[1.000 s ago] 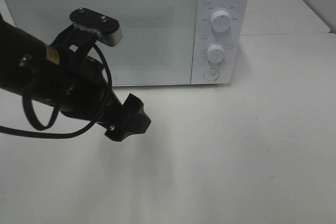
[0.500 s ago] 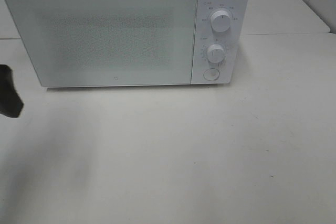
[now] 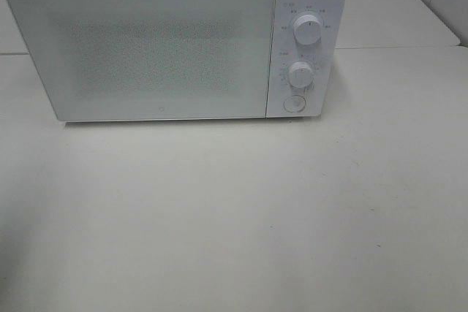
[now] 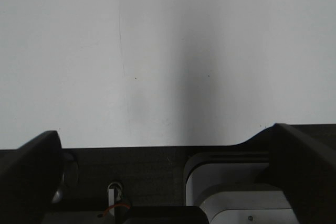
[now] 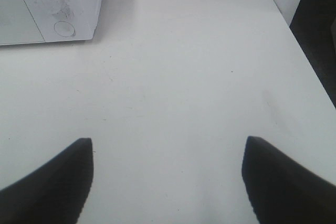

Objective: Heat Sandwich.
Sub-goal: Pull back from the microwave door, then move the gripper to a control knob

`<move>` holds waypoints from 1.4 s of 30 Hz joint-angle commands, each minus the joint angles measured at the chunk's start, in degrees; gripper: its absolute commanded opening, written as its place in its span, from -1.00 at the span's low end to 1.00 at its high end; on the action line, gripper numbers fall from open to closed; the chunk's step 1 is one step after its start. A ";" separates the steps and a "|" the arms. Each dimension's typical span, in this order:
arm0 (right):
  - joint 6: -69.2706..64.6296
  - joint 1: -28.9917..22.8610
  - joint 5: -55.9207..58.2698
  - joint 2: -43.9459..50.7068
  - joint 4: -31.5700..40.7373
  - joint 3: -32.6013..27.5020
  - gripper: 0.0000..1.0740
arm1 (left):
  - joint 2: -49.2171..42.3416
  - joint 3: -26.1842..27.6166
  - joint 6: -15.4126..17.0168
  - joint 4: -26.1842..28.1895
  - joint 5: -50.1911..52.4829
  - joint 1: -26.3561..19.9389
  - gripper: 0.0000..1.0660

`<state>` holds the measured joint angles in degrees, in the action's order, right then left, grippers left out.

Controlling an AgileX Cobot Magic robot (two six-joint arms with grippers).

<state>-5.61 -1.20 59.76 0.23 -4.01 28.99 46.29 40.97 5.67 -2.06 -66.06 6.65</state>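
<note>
The sandwich is out of view in every frame. The white microwave stands at the back of the table with its door shut; its corner also shows in the right wrist view. Neither arm appears in the exterior view. My left gripper is open over bare white table, its dark fingers wide apart with nothing between them. My right gripper is also open and empty, hovering over the table to the right of the microwave.
Two round knobs and a round button sit on the microwave's right panel. The white table stretches in front of it. The table's right edge drops off to a dark floor.
The left arm, which stood in front of the microwave door a second ago, has pulled away to the left and left the exterior view.
</note>
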 commanded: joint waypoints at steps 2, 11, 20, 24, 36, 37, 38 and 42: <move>0.57 0.52 -0.23 1.55 0.11 -0.17 0.41 | -11.97 -5.21 -0.17 -0.06 1.15 -0.23 0.86; 0.57 0.52 -0.23 1.55 0.11 -0.17 0.41 | -27.62 -10.54 -5.67 4.07 2.29 -0.23 0.86; 0.57 0.52 -0.23 1.55 0.11 -0.17 0.41 | -37.41 -12.72 -7.45 5.39 6.65 -0.23 0.86; 0.57 0.52 -0.23 1.55 0.11 -0.17 0.41 | -39.02 -12.78 -7.51 5.39 6.65 -0.23 0.86; 0.57 0.52 -0.23 1.55 0.11 -0.17 0.41 | -38.90 -12.78 -7.39 5.39 6.65 -2.69 0.84; 0.57 0.52 -0.23 1.55 0.11 -0.17 0.41 | -39.08 -12.78 -7.39 5.39 6.65 -3.78 0.84; 0.57 0.52 -0.23 1.55 0.11 -0.17 0.41 | -40.34 -12.78 -7.33 5.39 6.65 -5.10 0.84; 0.57 0.52 -0.23 1.55 0.11 -0.17 0.41 | -46.18 -12.78 -7.33 5.39 6.65 -7.91 0.84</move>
<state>-5.61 -1.20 59.70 0.23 -4.01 28.99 2.35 28.25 -1.66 2.86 -60.10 -0.34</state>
